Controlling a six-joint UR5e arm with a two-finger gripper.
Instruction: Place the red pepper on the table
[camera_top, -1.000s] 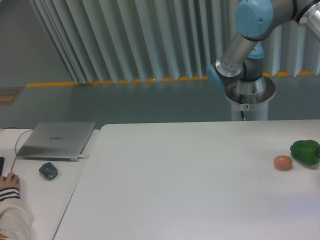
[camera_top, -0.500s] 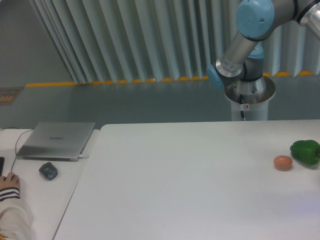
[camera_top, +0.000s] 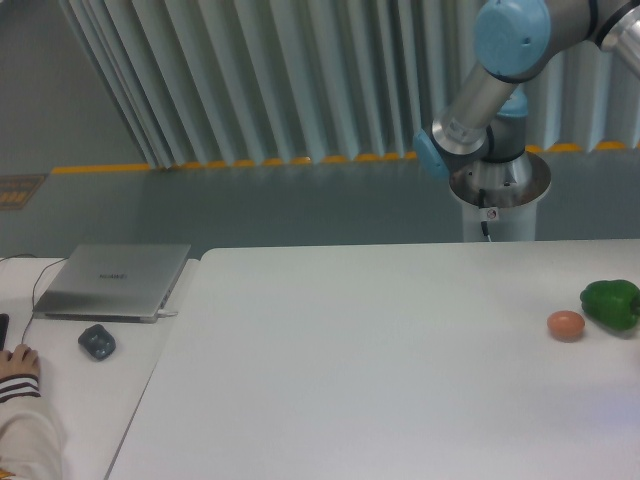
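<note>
The white table (camera_top: 360, 350) fills the lower part of the camera view. The red pepper is out of view. Only the arm's base, shoulder and upper link (camera_top: 490, 90) show at the top right, behind the table's far edge. The arm runs out of the frame at the upper right, so the gripper itself is outside the picture.
A green bell pepper (camera_top: 611, 303) lies at the table's right edge with a small orange egg-shaped ball (camera_top: 565, 324) just left of it. On the adjoining desk at the left sit a closed silver laptop (camera_top: 115, 280), a dark mouse (camera_top: 97, 342) and a person's hand (camera_top: 18, 362).
The arm's blue shoulder joint has shifted very slightly to the right. Nothing on the table has moved.
</note>
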